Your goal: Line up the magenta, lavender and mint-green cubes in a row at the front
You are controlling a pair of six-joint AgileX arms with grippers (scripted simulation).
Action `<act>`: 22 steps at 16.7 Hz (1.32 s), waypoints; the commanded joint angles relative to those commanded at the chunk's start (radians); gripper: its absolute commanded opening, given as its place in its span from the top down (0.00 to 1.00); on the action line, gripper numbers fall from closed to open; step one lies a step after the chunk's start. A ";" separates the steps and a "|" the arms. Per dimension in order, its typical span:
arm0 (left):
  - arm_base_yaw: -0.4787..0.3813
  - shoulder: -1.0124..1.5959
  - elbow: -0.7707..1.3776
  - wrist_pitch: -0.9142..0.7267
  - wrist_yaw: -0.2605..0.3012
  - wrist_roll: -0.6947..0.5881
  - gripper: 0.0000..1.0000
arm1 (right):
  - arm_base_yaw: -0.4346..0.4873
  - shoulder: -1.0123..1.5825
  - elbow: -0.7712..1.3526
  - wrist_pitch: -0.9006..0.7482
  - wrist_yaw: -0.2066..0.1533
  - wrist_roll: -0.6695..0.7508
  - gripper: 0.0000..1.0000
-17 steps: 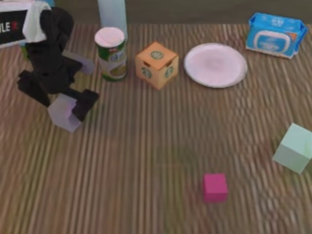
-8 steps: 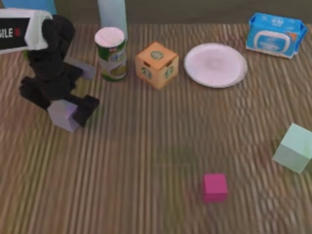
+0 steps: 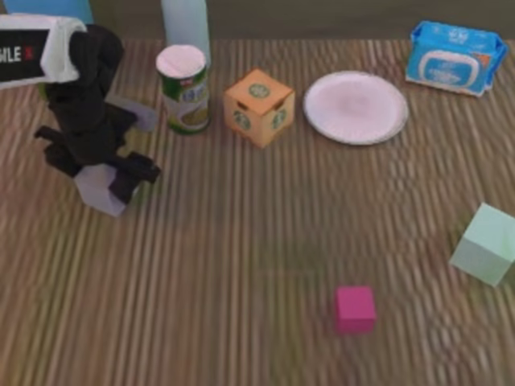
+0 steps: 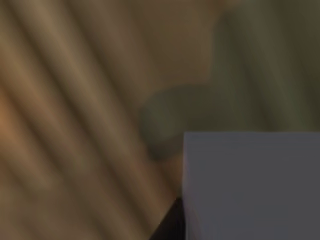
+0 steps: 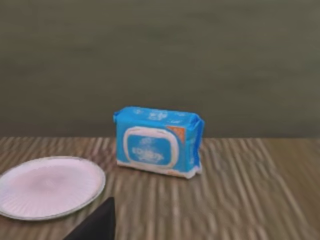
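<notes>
Lavender cube (image 3: pixel 98 190) between left gripper (image 3: pixel 100 170) jaws.

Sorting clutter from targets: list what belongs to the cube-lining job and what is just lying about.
Job: lavender cube between the left gripper fingers; magenta cube; mint-green cube.
Lying about: can, orange box, plate, wipes pack.

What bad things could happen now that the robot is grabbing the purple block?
The left gripper sits over the lavender cube, one finger at its side. It seems to hold near an edge, so the cube might twist or slip when lifted.

The can stands close behind; a wide swing could knock it over.

The magenta cube already waits at the front. Setting the lavender one down carelessly could bump it out of line.
</notes>
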State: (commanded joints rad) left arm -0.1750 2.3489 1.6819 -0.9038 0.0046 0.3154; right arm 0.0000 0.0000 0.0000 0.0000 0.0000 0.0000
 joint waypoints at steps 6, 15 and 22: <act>0.000 0.000 0.000 0.000 0.000 0.000 1.00 | 0.000 0.000 0.000 0.000 0.000 0.000 0.00; 0.001 -0.031 0.031 -0.048 0.007 -0.002 1.00 | 0.000 0.000 0.000 0.000 0.000 0.000 0.00; 0.017 -0.103 0.150 -0.236 0.004 -0.004 1.00 | 0.000 0.000 0.000 0.000 0.000 0.000 0.00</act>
State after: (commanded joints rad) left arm -0.1581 2.2459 1.8319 -1.1398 0.0090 0.3116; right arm 0.0000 0.0000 0.0000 0.0000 0.0000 0.0000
